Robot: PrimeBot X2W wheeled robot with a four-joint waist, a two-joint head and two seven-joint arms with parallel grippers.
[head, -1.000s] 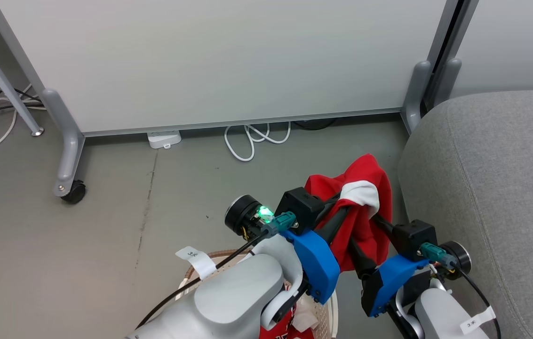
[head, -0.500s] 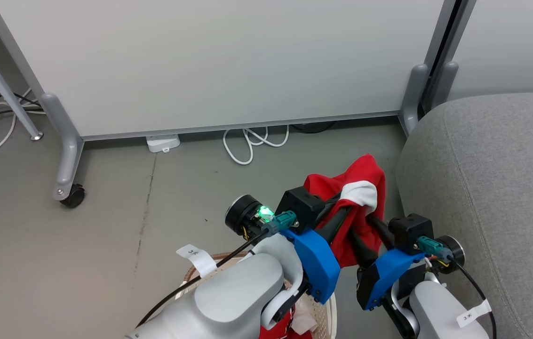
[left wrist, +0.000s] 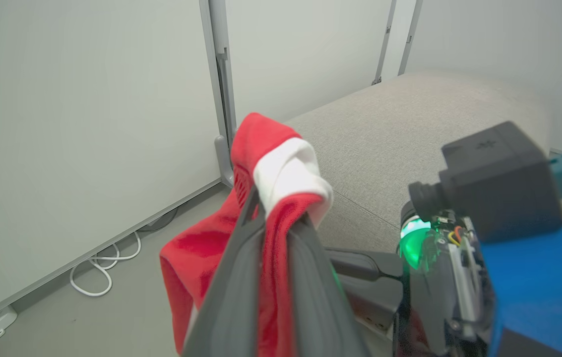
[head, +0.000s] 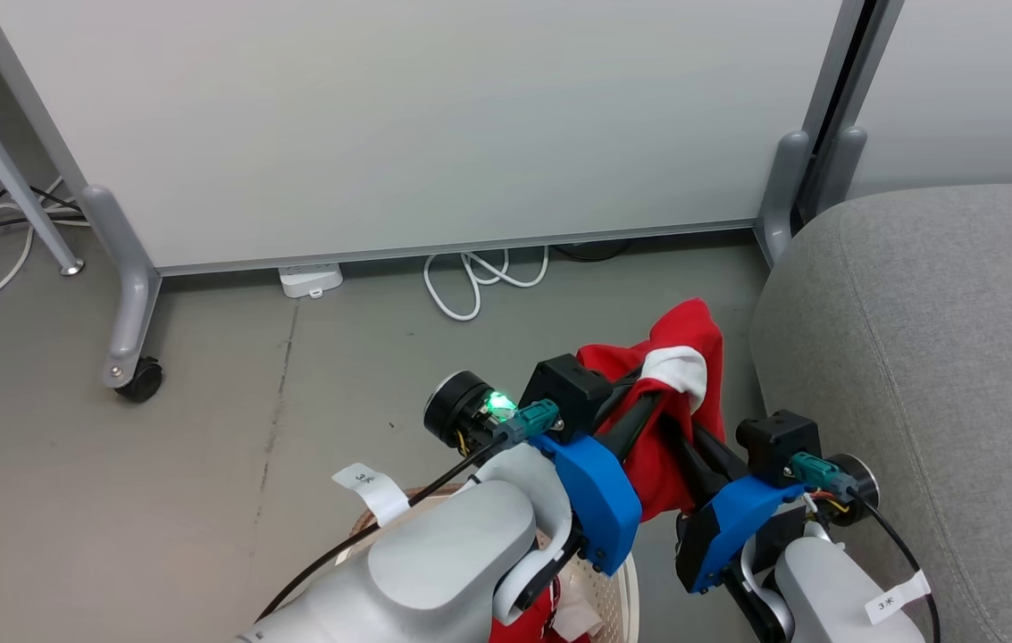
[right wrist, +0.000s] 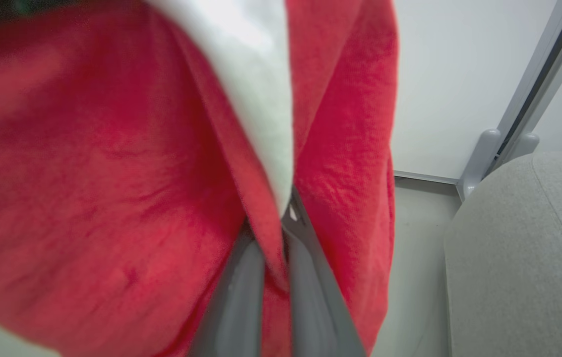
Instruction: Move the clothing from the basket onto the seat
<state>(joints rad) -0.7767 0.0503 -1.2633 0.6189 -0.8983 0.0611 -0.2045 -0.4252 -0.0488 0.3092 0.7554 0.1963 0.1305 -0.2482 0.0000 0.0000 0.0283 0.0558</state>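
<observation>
Fingertips of the left gripper (left wrist: 278, 218) and right gripper (right wrist: 284, 225) are buried in folds of the red garment (head: 704, 353) with its white band. Each gripper is clamped on that cloth, fabric pinched between its dark fingers. The garment hangs in the air just beside the seat (head: 934, 357); whether it brushes the upholstery is unclear. The left forearm (head: 443, 563) covers most of the basket (head: 623, 591), which the bottom edge cuts off. More red and white cloth (head: 550, 625) lies inside.
</observation>
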